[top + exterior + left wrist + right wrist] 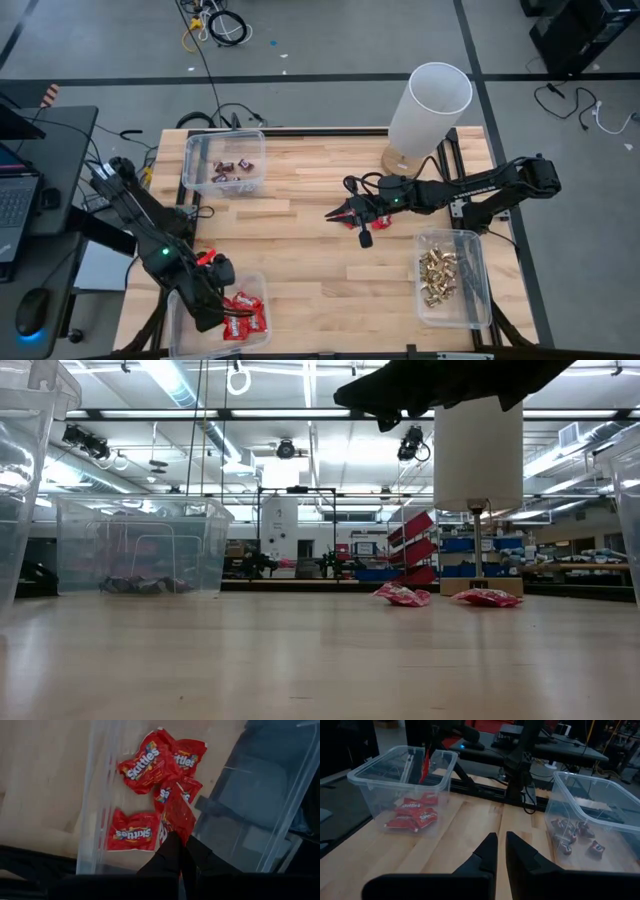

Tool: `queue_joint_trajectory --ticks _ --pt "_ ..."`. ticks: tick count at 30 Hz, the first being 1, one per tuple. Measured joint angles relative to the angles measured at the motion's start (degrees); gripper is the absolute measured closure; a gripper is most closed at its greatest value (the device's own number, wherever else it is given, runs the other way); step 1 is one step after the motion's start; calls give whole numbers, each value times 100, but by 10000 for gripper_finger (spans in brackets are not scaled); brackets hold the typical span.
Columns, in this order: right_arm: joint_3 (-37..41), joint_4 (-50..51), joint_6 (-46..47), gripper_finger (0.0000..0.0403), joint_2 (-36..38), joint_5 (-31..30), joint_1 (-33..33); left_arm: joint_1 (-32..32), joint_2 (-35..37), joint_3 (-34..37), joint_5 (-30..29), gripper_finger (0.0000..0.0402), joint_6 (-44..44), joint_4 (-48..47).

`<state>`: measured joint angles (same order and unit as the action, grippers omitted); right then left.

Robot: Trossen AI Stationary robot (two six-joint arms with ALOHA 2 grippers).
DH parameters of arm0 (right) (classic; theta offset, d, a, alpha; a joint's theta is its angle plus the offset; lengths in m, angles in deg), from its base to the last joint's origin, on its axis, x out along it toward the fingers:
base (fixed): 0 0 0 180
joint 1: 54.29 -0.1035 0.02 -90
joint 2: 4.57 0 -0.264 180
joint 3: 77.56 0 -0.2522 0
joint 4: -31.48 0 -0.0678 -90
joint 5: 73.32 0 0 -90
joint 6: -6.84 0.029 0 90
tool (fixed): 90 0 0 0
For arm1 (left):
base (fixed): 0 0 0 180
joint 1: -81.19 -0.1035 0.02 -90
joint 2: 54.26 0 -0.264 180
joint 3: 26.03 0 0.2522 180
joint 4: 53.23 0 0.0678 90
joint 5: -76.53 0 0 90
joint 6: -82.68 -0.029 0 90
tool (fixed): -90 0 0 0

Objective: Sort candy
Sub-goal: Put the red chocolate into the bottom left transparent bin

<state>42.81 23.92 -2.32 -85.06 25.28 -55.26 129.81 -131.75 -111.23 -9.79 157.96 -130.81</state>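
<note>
A: Where did we stand with the sorting?

B: Our left gripper (222, 308) hung over the near-left bin (178, 310), its fingers (170, 854) pinched tight on a red packet (177, 815) that dangled above the red packets already lying inside (132, 832). We judged this the drop-off step for that piece.

A: And our right gripper (335, 213)?

B: It hovered above the middle of the table (300, 260), fingers (487, 849) nearly together and, as far as we could see, holding nothing. Two more red packets (362, 222) lay on the wood just beside it, near the white cylinder (428, 108).

A: The other bins?

B: Dark mini bars (232, 172) sat in the far-left bin (190, 160), gold pieces (437, 276) in the right bin (470, 270).

A: So what did the next move call for?

B: We reckoned the left needed to part its fingers while over the bin, and the right to spread and come down on a loose packet.
</note>
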Motion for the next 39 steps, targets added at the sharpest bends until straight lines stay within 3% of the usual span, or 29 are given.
queue_joint_trajectory --ticks 5,16,22,24,27,30,34,39 --pt "0 0 138 380 0 2 -3 -2 -19 0 -60 390 200 -5" --pt "0 2 149 383 0 2 -39 -2 -16 0 -34 324 325 -323" --pt "-1 16 150 380 0 -9 -38 -45 -14 0 -9 317 48 -278" --pt "0 87 171 381 0 -264 -33 -70 -14 0 -65 317 -137 -171" --pt "-2 404 210 386 0 -1126 -22 -114 -12 -2 -175 317 -617 132" --pt "-2 920 264 392 0 -1760 27 -168 47 -2 -590 317 -1364 394" --pt "0 1537 660 395 0 -1945 142 -311 185 -2 -1383 317 -2492 575" --pt "-2 2579 1258 394 0 -1954 177 -511 424 -2 -3051 317 -3752 570"
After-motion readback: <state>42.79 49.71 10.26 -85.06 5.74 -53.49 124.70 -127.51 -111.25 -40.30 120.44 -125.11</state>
